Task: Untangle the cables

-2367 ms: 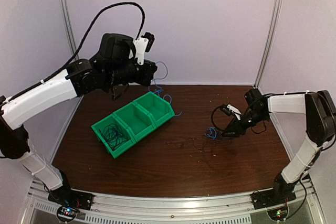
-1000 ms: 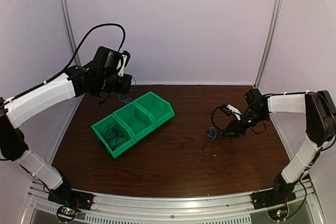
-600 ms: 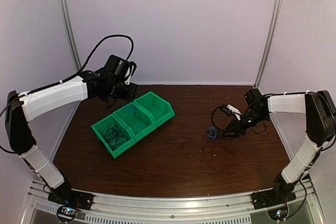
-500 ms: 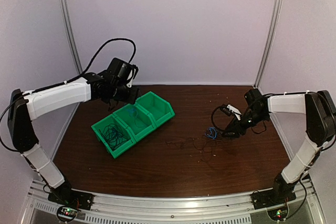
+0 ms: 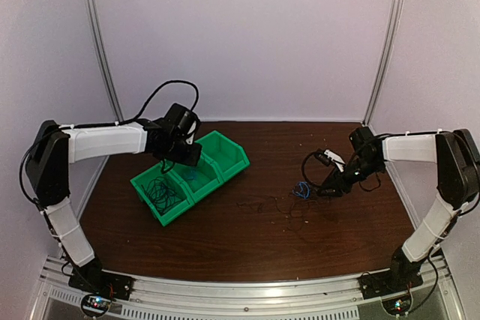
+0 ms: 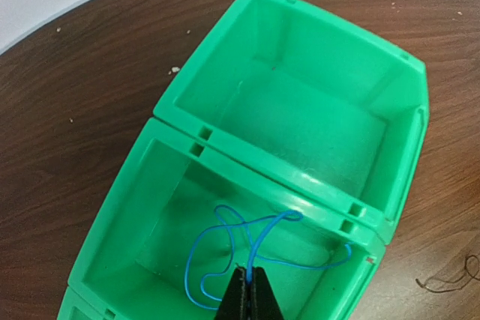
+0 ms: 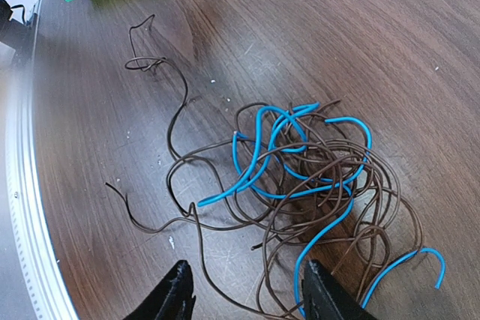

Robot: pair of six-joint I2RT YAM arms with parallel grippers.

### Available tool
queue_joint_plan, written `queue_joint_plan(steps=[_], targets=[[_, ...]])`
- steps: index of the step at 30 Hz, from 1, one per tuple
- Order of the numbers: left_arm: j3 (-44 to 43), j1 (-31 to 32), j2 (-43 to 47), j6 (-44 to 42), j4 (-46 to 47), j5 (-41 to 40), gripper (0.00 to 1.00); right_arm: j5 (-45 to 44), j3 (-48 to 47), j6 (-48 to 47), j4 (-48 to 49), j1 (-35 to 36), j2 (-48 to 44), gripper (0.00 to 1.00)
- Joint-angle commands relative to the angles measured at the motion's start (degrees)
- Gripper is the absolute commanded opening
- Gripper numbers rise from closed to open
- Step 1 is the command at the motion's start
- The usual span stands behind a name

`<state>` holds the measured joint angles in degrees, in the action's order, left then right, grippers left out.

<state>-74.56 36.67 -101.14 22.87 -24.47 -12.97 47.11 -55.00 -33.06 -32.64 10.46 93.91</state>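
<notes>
Dark brown wood-grain tabletop (image 5: 247,252), closed in by pale lilac walls, carries the whole job. On its right side lies the main knot of cables (image 7: 300,177). Thin, springy brown-black wires are looped over and through several glossy bright blue ones, and loose ends straggle out across the wood. The right gripper (image 7: 247,294) hovers just above this knot. Its black fingers are spread about halfway and close on nothing, with wires running across the table beneath the gap.

One thin blue wire (image 6: 255,234) is already free of the knot. It dangles in slack loops from the left gripper (image 6: 248,279), whose jaws are pinched tight on it. It hangs over the middle compartment of a row of three bright green moulded plastic bins (image 6: 277,174), and its top loop reaches the dividing rim. The bins have smooth, shiny walls, rounded corners and a duller floor. In the top view, the compartment at the lower left holds a small coil of dark wires (image 5: 159,191).

By my reading the task is partway done. Some dark wires are sorted, and one blue wire is poised for release into the middle compartment. Most of the knot is left to pull apart, strand by strand.
</notes>
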Motion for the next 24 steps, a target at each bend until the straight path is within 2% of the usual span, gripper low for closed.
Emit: queue_joint_plan(steps=[1, 13, 14, 17, 18, 20, 24], targets=[[1.9, -1.9, -0.6, 3.1, 0.1, 0.8, 0.0, -0.2, 0.0, -0.7, -0.6, -0.4, -0.8, 0.51], [-0.1, -3.6, -4.2, 3.9, 0.1, 3.2, 0.0, -0.1, 0.1, -0.7, -0.8, -0.4, -0.9, 0.51], [-0.3, -3.6, -4.1, 3.9, -0.2, 3.3, 0.03, -0.2, 0.1, -0.6, -0.8, -0.4, -0.9, 0.51], [-1.5, -3.5, -3.5, 3.8, -1.8, 2.7, 0.27, -0.2, 0.0, -0.6, -0.8, -0.4, -0.8, 0.51], [-1.5, -3.5, -3.2, 3.8, -2.1, 2.3, 0.33, -0.1, -0.1, -0.6, -0.8, -0.4, -0.7, 0.52], [-1.6, -3.5, -1.9, 3.8, -2.5, 1.2, 0.38, -0.1, -0.2, -0.6, -0.8, -0.4, -0.4, 0.51], [-2.7, -3.5, 0.6, 3.3, -3.9, 0.9, 0.41, 0.3, -0.3, -0.6, -0.9, -0.4, -0.2, 0.51]])
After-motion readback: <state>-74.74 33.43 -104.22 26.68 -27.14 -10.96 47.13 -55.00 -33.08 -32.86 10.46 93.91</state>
